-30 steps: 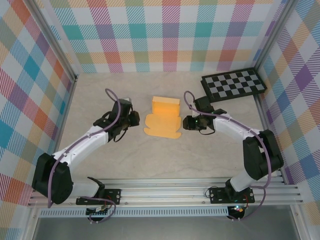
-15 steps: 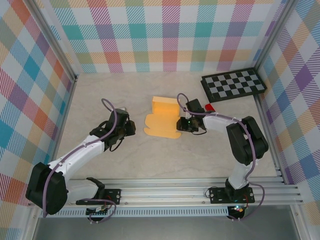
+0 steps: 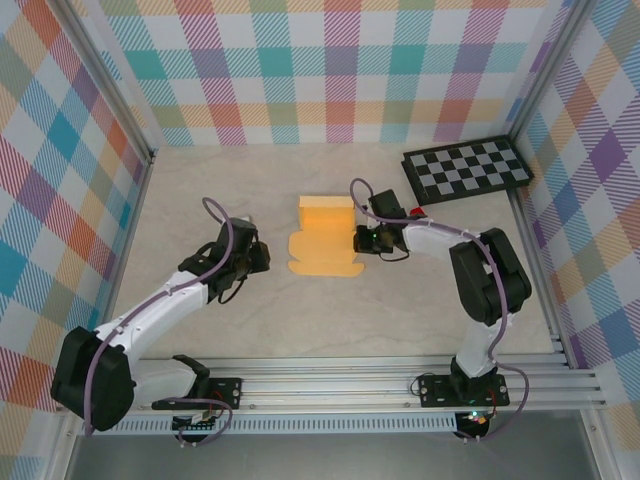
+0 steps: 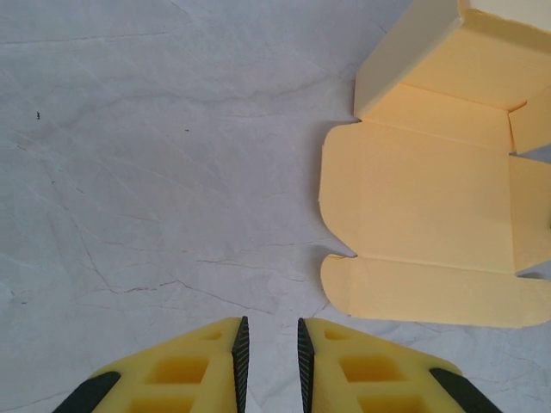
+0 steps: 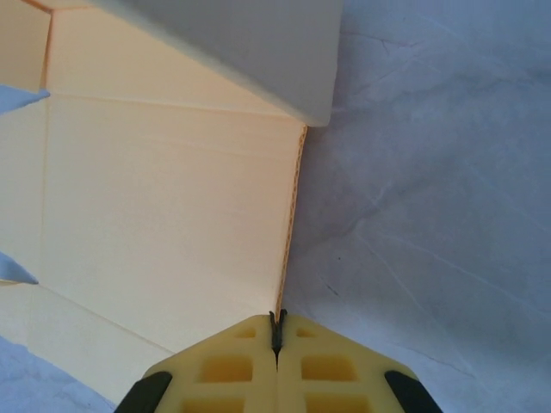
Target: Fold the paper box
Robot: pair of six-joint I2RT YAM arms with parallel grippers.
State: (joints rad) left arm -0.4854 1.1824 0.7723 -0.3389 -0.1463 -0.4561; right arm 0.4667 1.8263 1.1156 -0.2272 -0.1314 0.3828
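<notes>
The right pincer [image 3: 363,241] now presses shut against the right edge of the thin tan-yellow die-cut cardboard paper box [image 3: 324,242], which lies mid-way across the pale marbled surface [image 3: 300,330] between the two arms. A second ago its jaws stood apart a little to the right of the sheet. In the right wrist view the yellow fingers meet tip to tip [image 5: 276,325] just where the flat panel's cut edge [image 5: 164,206] ends, and it cannot be told whether a sliver of card is caught between them. The sheet appears to sit slightly further left than it did.

The left pincer [image 3: 258,257], drawn back and nearer the arms' bases than a second ago, hangs near the box's left side with a narrow gap between its fingers [image 4: 269,334] and nothing in it. The scalloped tabs [image 4: 430,206] lie flat ahead of it.

The closing likely marks the start of a push or pinch on the right side, and most of the folding remains undone.

Only the far end of the box stands up as a shallow shell, and nothing can be seen inside it. A small red block [image 3: 418,212] lies just beside the right arm, near the black-and-grey checkerboard panel [image 3: 465,170] at the far right.
</notes>
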